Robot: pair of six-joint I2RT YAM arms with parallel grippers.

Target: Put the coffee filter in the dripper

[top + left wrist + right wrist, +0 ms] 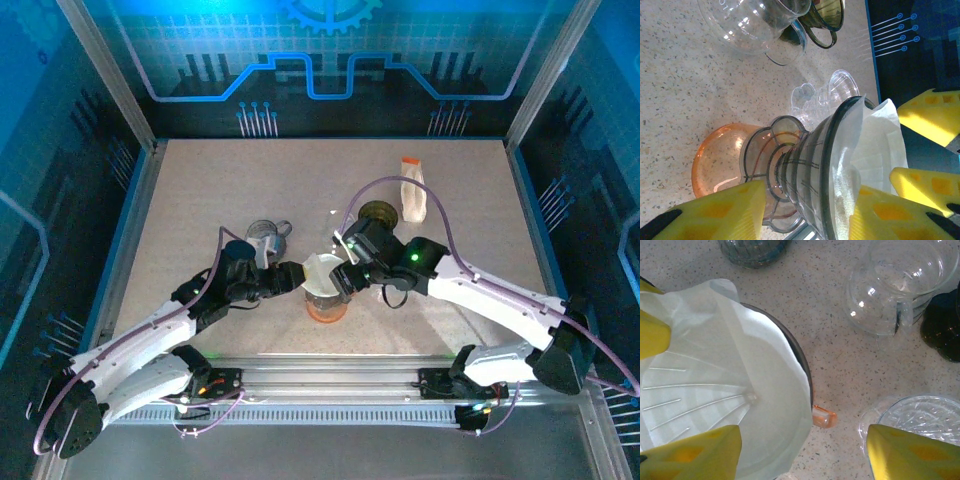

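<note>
Speckled beige tabletop (250, 190) lies beneath the dripper (805, 170), enclosed by blue-lit walls (320, 60).

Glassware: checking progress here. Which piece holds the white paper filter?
The clear ribbed dripper on the orange cup; the pitcher and cut-glass cup hold no paper.

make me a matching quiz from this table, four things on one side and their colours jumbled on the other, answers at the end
Things:
1. coffee filter
2. cup under the dripper
3. mug
4. pitcher

Colours:
A. clear
B. orange
C. white
D. dark green

Pairs: 1-C, 2-B, 3-D, 4-A
</note>
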